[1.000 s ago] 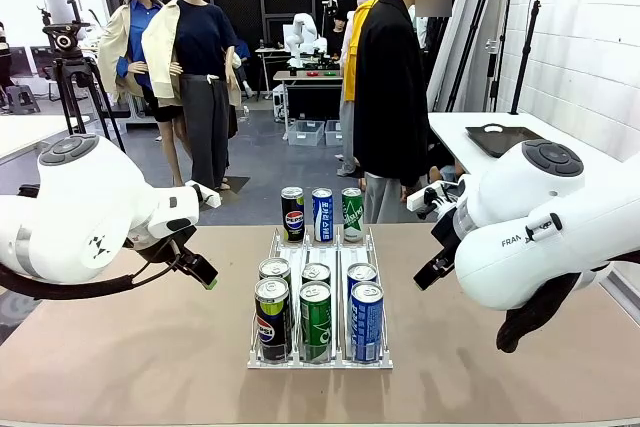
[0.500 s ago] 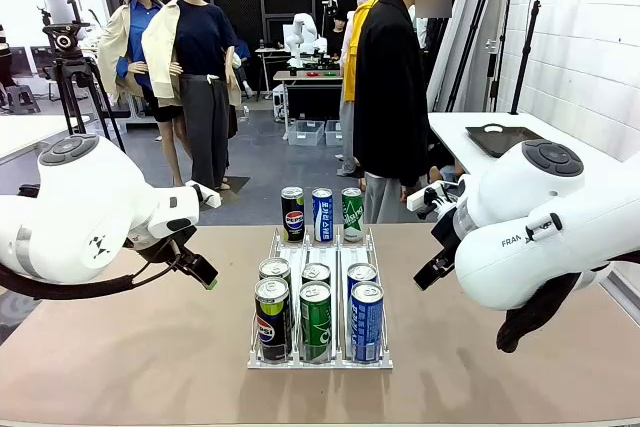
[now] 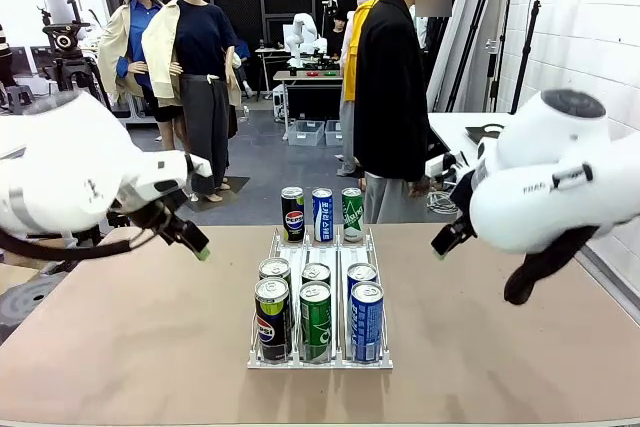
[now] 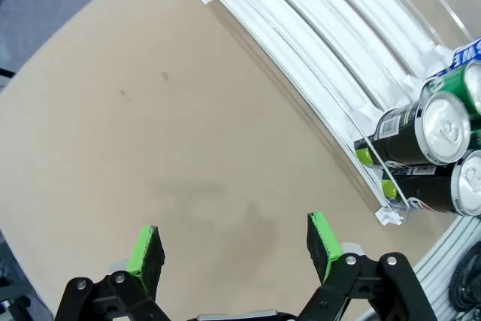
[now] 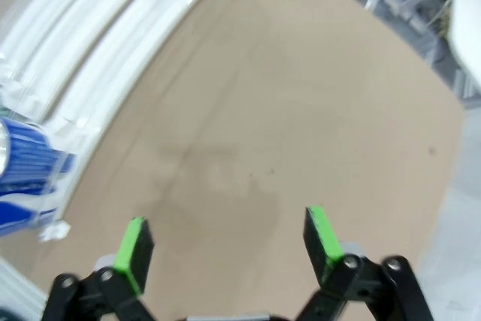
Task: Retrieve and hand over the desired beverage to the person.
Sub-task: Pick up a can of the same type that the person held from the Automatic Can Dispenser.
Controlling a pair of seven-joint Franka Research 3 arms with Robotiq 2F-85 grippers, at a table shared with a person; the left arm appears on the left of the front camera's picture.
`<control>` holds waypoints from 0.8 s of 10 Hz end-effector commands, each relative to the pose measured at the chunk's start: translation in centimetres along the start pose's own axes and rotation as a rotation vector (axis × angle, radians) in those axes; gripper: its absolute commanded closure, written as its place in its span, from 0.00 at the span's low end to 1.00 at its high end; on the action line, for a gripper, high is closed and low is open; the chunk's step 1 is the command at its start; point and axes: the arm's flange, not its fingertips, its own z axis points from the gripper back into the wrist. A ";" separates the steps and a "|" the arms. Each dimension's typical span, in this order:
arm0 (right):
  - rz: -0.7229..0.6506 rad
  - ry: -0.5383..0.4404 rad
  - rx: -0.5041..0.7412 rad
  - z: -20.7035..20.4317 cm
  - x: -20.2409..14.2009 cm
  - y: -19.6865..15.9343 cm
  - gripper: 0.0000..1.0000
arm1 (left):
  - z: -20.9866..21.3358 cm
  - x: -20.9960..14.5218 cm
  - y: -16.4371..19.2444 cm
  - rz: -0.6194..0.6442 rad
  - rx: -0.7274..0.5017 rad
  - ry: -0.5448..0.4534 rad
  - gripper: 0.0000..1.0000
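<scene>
A clear wire rack [image 3: 318, 362] in the middle of the table holds several drink cans in three lanes: black Pepsi cans [image 3: 271, 319], green cans [image 3: 315, 320] and blue cans [image 3: 366, 320]. The person [image 3: 390, 87], in a long black jacket, stands at the far edge behind the rack. My left gripper [image 3: 196, 243] hangs open above the table left of the rack, holding nothing. My right gripper [image 3: 442, 243] hangs open to the right of it, also holding nothing. In the left wrist view the open gripper [image 4: 237, 249] is over bare tabletop, the rack [image 4: 316, 28] beyond it. In the right wrist view the open gripper [image 5: 229, 246] is likewise over bare table, beside a blue can [image 5: 26, 174].
The brown table [image 3: 120, 347] has free room on both sides of the rack. A camera tripod [image 3: 70, 67] stands at the far left, and a white side table with a black tray [image 3: 495, 137] at the far right.
Both arms have lifted; the left gripper is higher, and so is the right gripper. Both stay open. The cans have not moved.
</scene>
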 end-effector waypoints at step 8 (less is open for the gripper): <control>-0.220 -0.131 0.477 8.3 2.8 -9.6 0.00 | 6.1 3.2 12.4 0.041 -0.626 0.022 0.00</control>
